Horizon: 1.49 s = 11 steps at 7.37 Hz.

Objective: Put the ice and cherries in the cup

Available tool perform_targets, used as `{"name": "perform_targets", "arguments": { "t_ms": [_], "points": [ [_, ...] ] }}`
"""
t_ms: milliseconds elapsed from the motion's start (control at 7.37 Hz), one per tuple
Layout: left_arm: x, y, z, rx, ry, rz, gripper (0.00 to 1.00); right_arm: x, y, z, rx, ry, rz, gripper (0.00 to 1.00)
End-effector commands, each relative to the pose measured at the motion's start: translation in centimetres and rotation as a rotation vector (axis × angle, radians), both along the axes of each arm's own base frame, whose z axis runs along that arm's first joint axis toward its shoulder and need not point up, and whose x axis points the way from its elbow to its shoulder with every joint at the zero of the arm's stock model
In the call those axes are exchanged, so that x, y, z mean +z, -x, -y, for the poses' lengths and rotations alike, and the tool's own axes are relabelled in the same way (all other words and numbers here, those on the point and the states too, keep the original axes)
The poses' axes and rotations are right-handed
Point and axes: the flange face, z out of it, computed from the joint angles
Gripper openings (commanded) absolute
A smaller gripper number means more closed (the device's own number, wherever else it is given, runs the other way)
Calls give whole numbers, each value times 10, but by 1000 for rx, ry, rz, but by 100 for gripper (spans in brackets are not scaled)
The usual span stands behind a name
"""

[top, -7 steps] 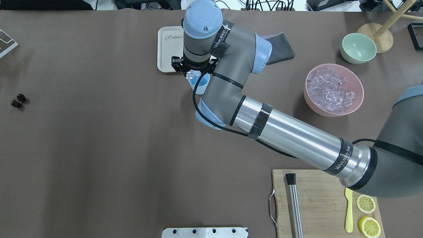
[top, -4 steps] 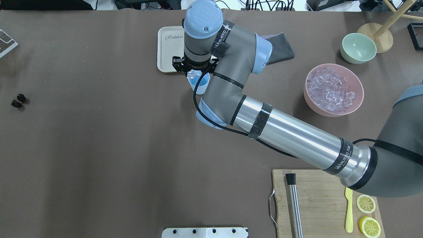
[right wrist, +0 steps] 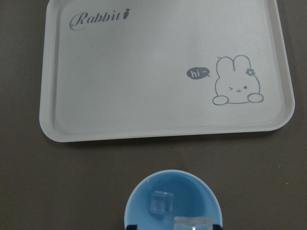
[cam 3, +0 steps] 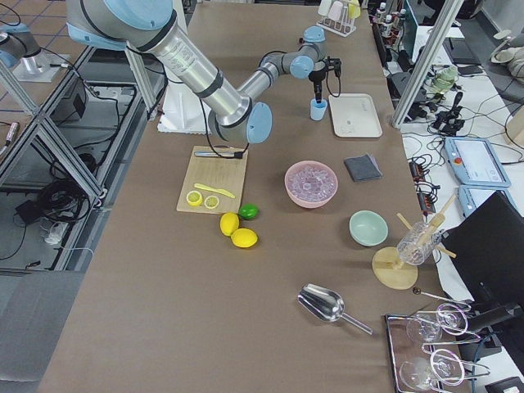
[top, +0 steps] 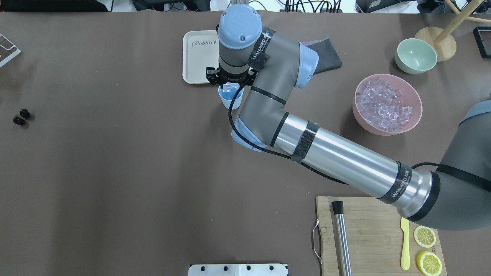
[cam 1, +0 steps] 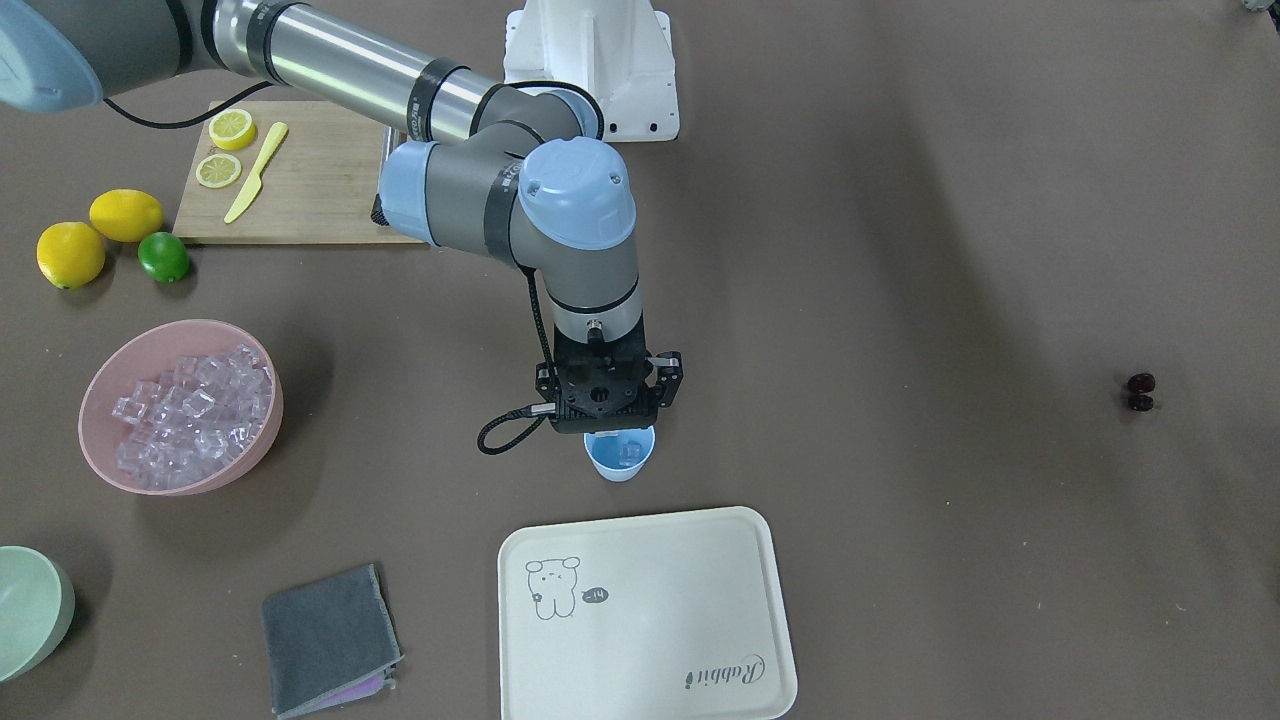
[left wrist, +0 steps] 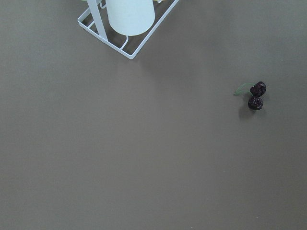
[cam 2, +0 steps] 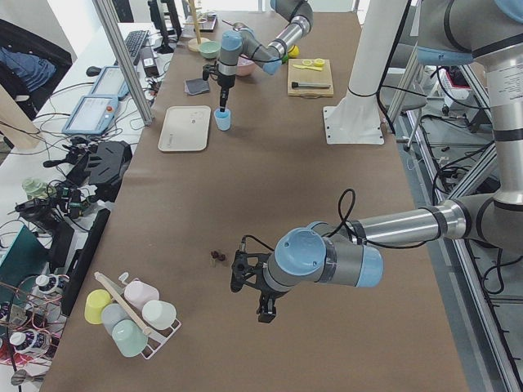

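Right end effector (cam 1: 612, 425), opening not discernible, poised directly over light-blue cup (cam 1: 620, 474) with an ice cube (right wrist: 162, 202) inside; cherries (top: 21, 117) well apart at 9 o'clock on the worktop (top: 115, 172), overhead view; hazard: rim clipped on withdrawal, cup toppled, ice spilt.

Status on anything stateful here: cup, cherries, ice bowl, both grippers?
cup: upright on the table, one ice cube on its floor, a second at its rim.
cherries: on the table, not in the cup.
pink bowl: upright, heaped with ice.
right gripper: above the cup, open or shut unclear.
left gripper: hovers near the cherries, open or shut unclear.
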Motion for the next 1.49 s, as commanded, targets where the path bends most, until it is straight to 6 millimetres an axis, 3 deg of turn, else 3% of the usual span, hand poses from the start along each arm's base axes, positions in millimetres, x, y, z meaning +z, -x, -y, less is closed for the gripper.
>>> {"name": "perform_targets", "arguments": {
  "t_ms": [0,543,679,814,950,1086,1357],
  "points": [
    [1,0,0,0,2,0,98,1,3,-2,11,-16,-12,98],
    [-2,0,2,-1,-3,1,98,-6,0,-3,12,-25,2,99],
    [-2,0,5,-3,-2,2,98,-11,-8,-1,13,-29,12,99],
    [-1,-2,8,2,4,0,98,17,-42,-9,1,-34,46,99],
    [-3,-18,19,51,-4,5,98,42,-115,-16,-35,-94,77,99],
    [-3,-30,47,89,-17,6,98,77,-186,-15,-64,-76,112,99],
    [13,-74,95,202,-40,19,98,164,-307,-30,-168,-177,73,99]
  ]
}}
